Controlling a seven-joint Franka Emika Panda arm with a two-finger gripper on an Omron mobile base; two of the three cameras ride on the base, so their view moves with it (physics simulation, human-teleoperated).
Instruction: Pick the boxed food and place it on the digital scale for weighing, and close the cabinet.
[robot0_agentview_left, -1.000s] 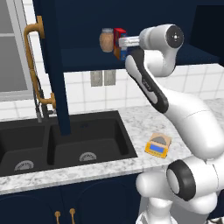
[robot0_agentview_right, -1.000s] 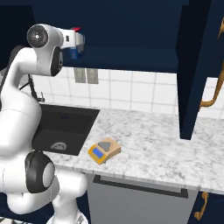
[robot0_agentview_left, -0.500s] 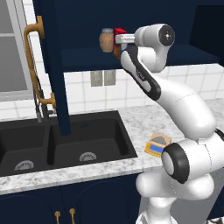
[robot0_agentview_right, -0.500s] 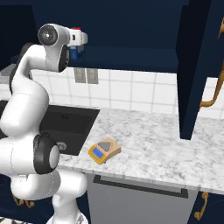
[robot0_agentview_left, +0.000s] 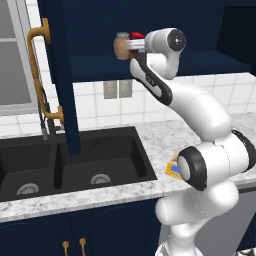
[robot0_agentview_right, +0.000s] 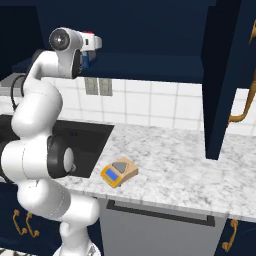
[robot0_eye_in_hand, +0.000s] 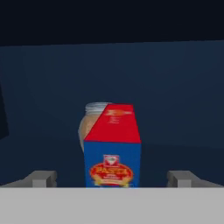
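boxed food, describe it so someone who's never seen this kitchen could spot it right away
Look inside the open navy cabinet above the counter, on its lower shelf. The boxed food stands upright there, in front of a round brown jar. Unlike the jar, it is a flat-sided carton, red on top and blue below.

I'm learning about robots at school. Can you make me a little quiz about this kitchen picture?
1. True or false: the tool is open.
2. What stands right behind the boxed food? A) brown jar B) kettle C) cup
3. Where is the digital scale?

Key: 1 true, its fingers stand wide on either side of the box. 2 A, the brown jar. 3 On the marble counter, right of the sink.
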